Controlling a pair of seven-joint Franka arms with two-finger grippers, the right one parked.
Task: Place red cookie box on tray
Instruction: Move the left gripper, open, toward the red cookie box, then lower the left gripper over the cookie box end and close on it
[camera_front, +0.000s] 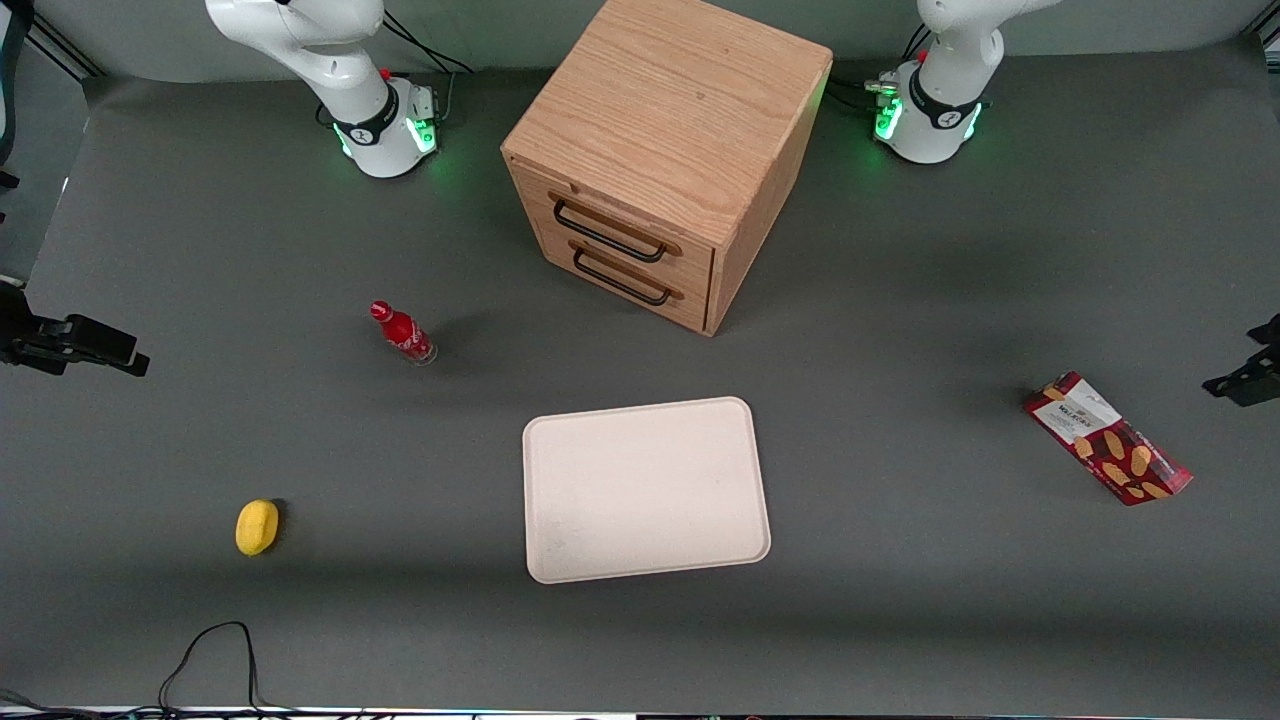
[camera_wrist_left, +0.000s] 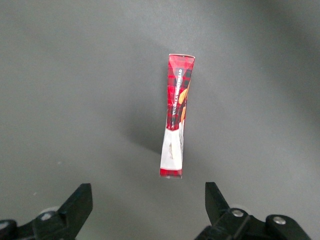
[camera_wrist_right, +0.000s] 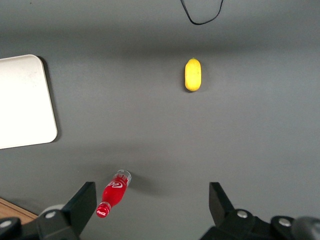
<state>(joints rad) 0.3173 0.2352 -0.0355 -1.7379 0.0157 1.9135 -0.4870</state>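
While the large cream-white rectangular tray (camera_front: 646, 489) sits bare, the slim dark-red cookie box (camera_front: 1107, 438) stands on the grey counter (camera_front: 900, 560) toward the working arm's end, the spread end effector (camera_wrist_left: 147, 207) above it.

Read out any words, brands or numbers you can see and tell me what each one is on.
Red cookie box, white label end: a dark brand word, too blurred to read for certain.
Red cookie box's narrow side, seen under the open gripper: a line of print, too small to read.
Red soda bottle: white script logo, unreadable.
Tray, lemon, drawer cabinet: no text.
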